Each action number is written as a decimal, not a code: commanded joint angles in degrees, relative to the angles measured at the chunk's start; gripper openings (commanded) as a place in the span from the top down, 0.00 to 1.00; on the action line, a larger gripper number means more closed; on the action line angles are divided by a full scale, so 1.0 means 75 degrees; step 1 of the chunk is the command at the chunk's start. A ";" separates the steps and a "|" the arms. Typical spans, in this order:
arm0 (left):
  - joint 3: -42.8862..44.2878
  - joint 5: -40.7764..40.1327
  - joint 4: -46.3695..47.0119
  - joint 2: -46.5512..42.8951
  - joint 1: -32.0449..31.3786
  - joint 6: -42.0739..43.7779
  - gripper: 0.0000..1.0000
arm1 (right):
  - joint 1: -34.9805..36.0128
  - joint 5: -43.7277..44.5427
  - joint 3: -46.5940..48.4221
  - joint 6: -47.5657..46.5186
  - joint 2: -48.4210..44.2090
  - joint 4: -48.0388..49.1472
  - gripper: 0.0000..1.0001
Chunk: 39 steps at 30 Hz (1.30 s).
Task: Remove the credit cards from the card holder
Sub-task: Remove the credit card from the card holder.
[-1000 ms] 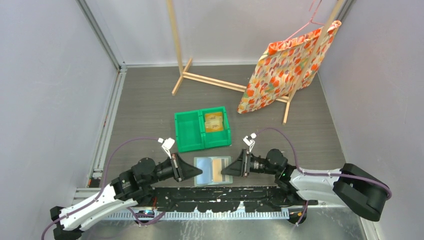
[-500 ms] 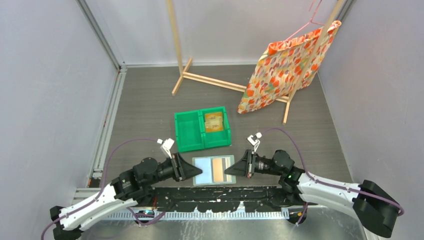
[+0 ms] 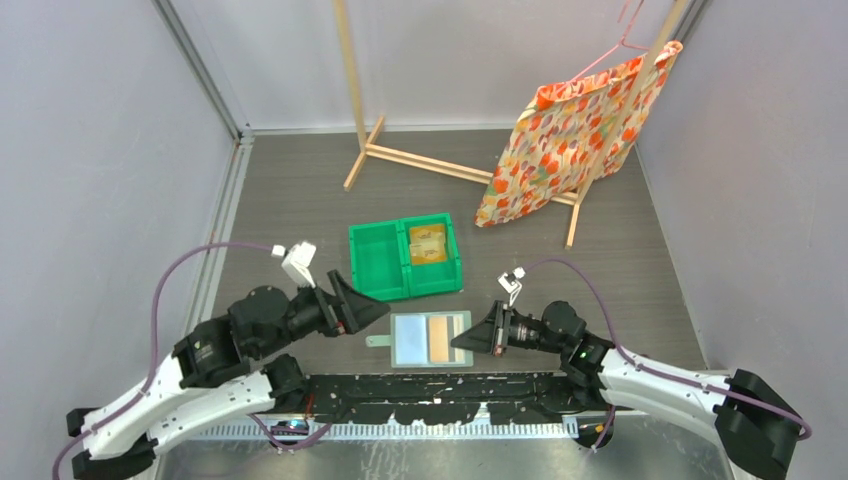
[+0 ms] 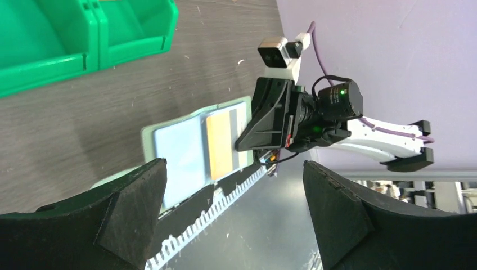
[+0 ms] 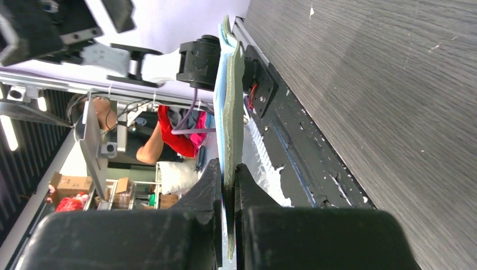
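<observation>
Right wrist view: the right gripper (image 5: 226, 169) has its jaws pinched shut on the right edge of the card holder (image 5: 232, 112) (spread open, near the arm bases). The left gripper (image 3: 372, 310) gapes wide, empty, just left of it. A tan card (image 3: 438, 338) sits inside; more cards (image 3: 427, 243) lie in the right compartment of the green bin (image 3: 378, 268).

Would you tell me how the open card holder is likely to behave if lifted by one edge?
Probably light: the right claw pinches only an edge of the card holder. It looks flat edge-on, so fairly stiff, yet its free half may fold at the spine. The tan card could slip out if tilted.
</observation>
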 commanded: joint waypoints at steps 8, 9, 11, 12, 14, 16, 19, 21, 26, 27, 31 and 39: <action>-0.0001 0.1501 0.2114 0.2362 0.0023 0.0529 0.46 | -0.0029 0.0331 -0.0358 -0.0136 0.0320 0.0470 0.99; -0.0362 0.1566 0.2382 0.2294 0.0022 0.0325 0.53 | -0.0042 0.0351 -0.0358 -0.0104 0.0297 0.0510 0.99; -0.0827 0.1649 0.2819 0.2113 0.0022 0.0046 0.56 | -0.0048 0.0316 -0.0331 -0.0051 0.0278 0.0650 0.99; -0.1034 0.1714 0.3137 0.1993 0.0020 -0.0093 0.56 | -0.0045 0.0286 -0.0299 -0.0032 0.0277 0.0679 0.99; -0.1485 0.1872 0.3764 0.1769 0.0029 -0.0380 0.56 | -0.0042 0.0219 -0.0232 -0.0006 0.0292 0.0722 0.99; -0.1989 0.2067 0.4469 0.1576 0.0020 -0.0795 0.55 | -0.0042 0.0211 -0.0191 0.0006 0.0301 0.0747 0.99; -0.2571 0.2230 0.5041 0.1389 0.0035 -0.1265 0.55 | -0.0049 0.0267 -0.0156 0.0221 0.0354 0.1095 0.99; -0.2825 0.2262 0.5329 0.1289 0.0035 -0.1450 0.56 | -0.0045 0.0258 -0.0157 0.0306 0.0406 0.1211 0.99; -0.2988 0.2168 0.5272 0.1129 0.0041 -0.1486 0.73 | -0.0051 0.0236 -0.0159 0.0392 0.0435 0.1364 0.99; -0.3015 0.2187 0.5295 0.1159 0.0039 -0.1488 0.73 | -0.0042 0.0227 -0.0152 0.0400 0.0419 0.1370 0.99; -0.3188 0.2325 0.5770 0.1450 0.0033 -0.1543 0.72 | -0.0049 0.0187 -0.0156 0.0418 0.0376 0.1388 0.99; -0.3226 0.2558 0.6607 0.2317 0.0038 -0.1488 0.69 | -0.0047 0.0145 -0.0149 0.0430 0.0420 0.1420 0.99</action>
